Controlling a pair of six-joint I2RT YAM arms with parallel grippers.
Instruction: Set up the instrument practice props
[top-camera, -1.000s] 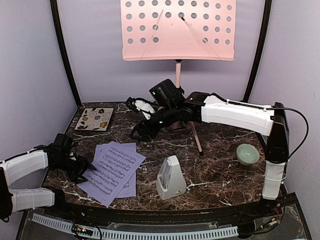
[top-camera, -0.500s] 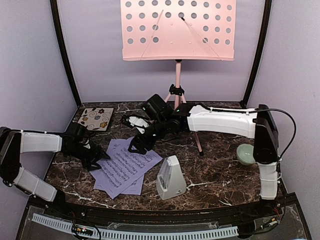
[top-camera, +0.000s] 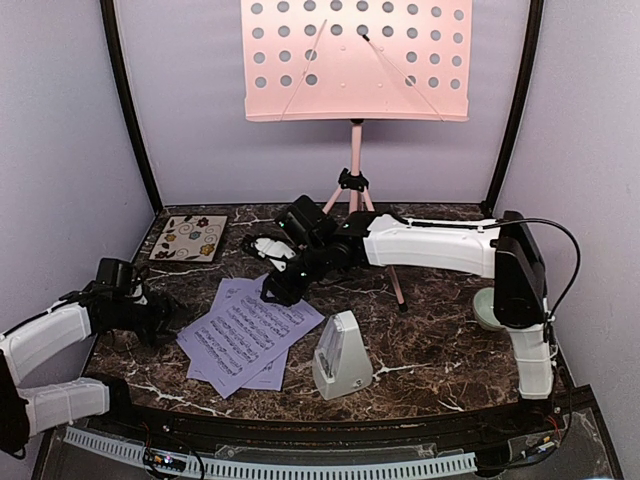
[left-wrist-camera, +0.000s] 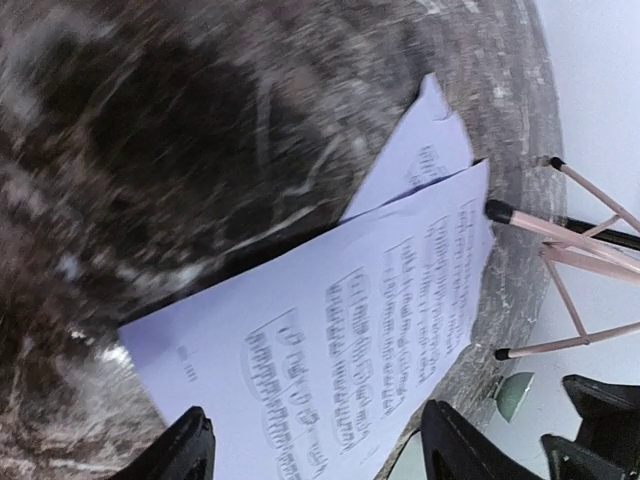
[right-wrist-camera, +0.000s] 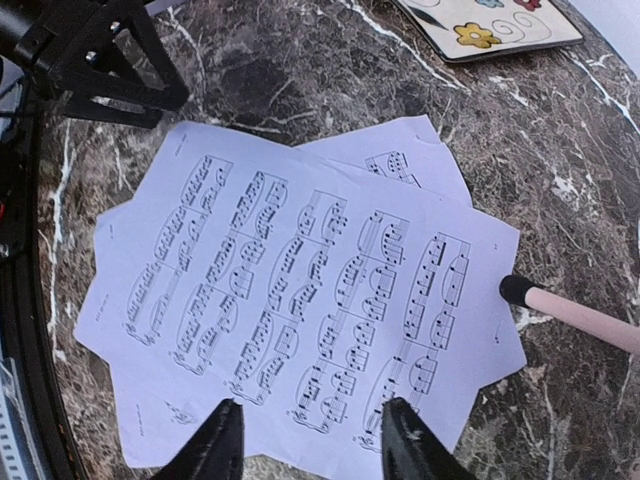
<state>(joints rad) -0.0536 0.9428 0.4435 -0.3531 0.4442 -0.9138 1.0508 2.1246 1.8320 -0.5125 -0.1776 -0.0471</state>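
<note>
The pale lavender sheet-music pages (top-camera: 248, 335) lie fanned on the marble table. They also show in the left wrist view (left-wrist-camera: 380, 320) and the right wrist view (right-wrist-camera: 300, 300). My right gripper (top-camera: 278, 290) hangs open over their far edge, its jaws (right-wrist-camera: 310, 445) empty. My left gripper (top-camera: 163, 318) is open and empty just left of the pages, and the sheets show between its jaws (left-wrist-camera: 320, 455). The pink music stand (top-camera: 355, 60) stands at the back, one foot (right-wrist-camera: 520, 290) by the pages. The grey-white metronome (top-camera: 340, 355) stands right of the pages.
The floral coaster (top-camera: 188, 237) lies at the back left. The pale green bowl (top-camera: 487, 308) is at the right, partly behind my right arm. The stand's legs (top-camera: 395, 280) spread behind the pages. Dark frame posts and lavender walls close in the table.
The pages were pushed right and turned. My left gripper then pulled back to the left, off them. My right gripper came forward and down over their far edge.
</note>
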